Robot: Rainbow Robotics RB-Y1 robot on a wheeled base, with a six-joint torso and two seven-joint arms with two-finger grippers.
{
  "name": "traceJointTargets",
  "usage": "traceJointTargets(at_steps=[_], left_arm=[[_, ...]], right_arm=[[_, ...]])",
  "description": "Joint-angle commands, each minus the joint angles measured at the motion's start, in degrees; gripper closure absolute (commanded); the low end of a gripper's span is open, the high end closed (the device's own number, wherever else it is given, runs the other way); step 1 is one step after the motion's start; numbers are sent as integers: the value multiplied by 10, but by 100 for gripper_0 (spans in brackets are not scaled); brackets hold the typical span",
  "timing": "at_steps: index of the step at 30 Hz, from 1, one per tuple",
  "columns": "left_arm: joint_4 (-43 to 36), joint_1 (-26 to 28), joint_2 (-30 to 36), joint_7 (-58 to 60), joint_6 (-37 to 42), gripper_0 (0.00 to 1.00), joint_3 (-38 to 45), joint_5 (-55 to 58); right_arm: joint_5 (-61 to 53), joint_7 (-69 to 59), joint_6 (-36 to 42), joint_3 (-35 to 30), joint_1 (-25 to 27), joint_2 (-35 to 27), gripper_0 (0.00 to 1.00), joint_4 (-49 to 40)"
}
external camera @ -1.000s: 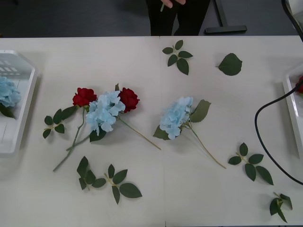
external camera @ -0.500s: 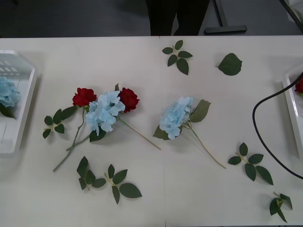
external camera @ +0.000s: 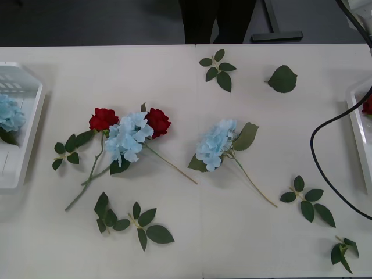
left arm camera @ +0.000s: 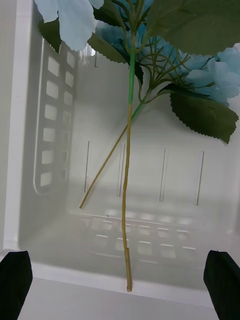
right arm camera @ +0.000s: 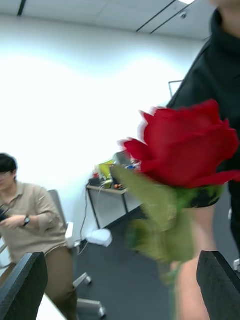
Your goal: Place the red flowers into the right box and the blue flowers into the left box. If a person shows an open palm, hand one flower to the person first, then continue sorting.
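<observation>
Two red flowers (external camera: pixel 103 119) (external camera: pixel 158 122) lie mid-table with a blue flower (external camera: pixel 128 137) between them, and another blue flower (external camera: pixel 215 144) lies to their right. The left box (external camera: pixel 26 145) holds a blue flower (external camera: pixel 8 113). In the left wrist view my left gripper (left arm camera: pixel 120 287) is open over that box (left arm camera: pixel 55 125), above blue flowers (left arm camera: pixel 210 70) and their stems. The right box (external camera: pixel 356 119) shows a bit of red flower (external camera: pixel 367 104). My right gripper (right arm camera: pixel 120 295) is open. A red flower (right arm camera: pixel 185 145) hangs before it, against the person (right arm camera: pixel 210 80) in dark clothing.
Loose green leaf sprigs (external camera: pixel 218 68) (external camera: pixel 132 221) (external camera: pixel 308 200) and a single leaf (external camera: pixel 283 79) lie scattered over the table. A black cable (external camera: pixel 317 151) loops across the right side. The person's dark legs (external camera: pixel 218 20) stand behind the far edge.
The person's hand with a green stem at the far edge has left the front view. The black cable has shifted slightly. The flowers on the table have not moved.
</observation>
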Motion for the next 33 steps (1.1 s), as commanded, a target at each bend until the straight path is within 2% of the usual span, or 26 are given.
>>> traceJointTargets(at_steps=[1,5,8,17,20,26,33], left_arm=[[-1,17,32,-31,-7,0,-5,-3],[-1,17,32,-31,-7,0,-5,-3],[-1,17,32,-31,-7,0,-5,-3],[-1,17,32,-31,-7,0,-5,-3],[-1,17,32,-31,-7,0,-5,-3],[-1,17,32,-31,-7,0,-5,-3],[-1,17,32,-31,-7,0,-5,-3]], right_arm=[[-5,11,50,3,-28,0,13,3],[13,6,138,6,-26,-7,13,35],[46,-4,193,35,0,-25,14,42],[50,-26,216,161,100,-97,14,18],[72,-58,243,173,138,-127,14,-10],[194,-150,333,173,203,-194,14,-118],[330,-252,355,173,309,-253,14,-267]])
